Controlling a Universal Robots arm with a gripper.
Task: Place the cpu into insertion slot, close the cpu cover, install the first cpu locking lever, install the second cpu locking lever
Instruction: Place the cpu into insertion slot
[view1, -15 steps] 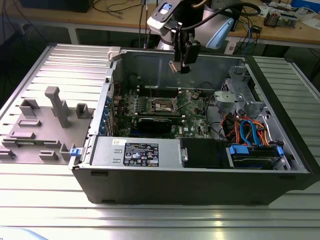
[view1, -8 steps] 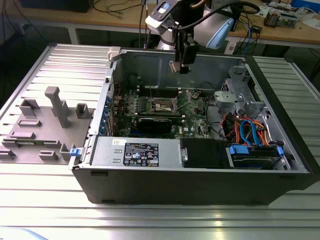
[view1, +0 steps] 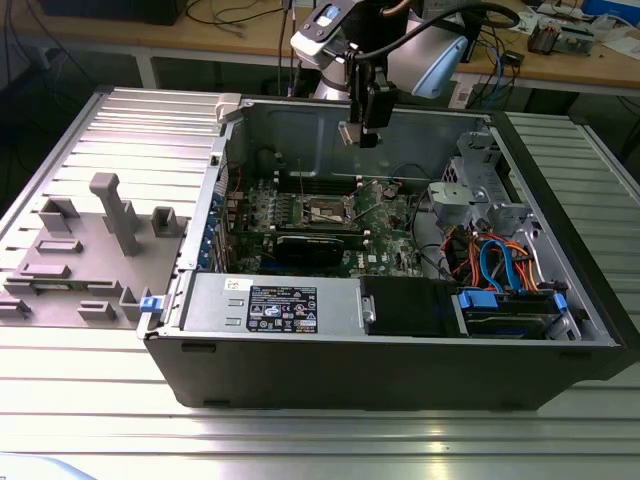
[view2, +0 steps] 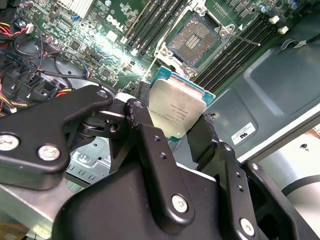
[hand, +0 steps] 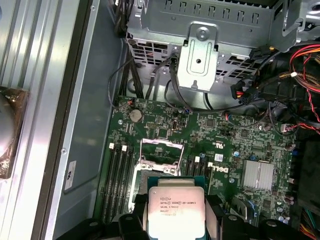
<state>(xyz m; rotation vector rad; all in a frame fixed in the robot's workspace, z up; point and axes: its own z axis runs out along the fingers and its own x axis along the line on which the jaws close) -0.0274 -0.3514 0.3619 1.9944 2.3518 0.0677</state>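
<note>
Above the insertion slot, the gripper hangs with its fingers closed on the cpu; the cpu cover stands open.

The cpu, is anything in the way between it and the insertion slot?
Nothing visible. The cpu is held up off the board. The insertion slot lies open with its pins bare, and there is only air between them.
</note>
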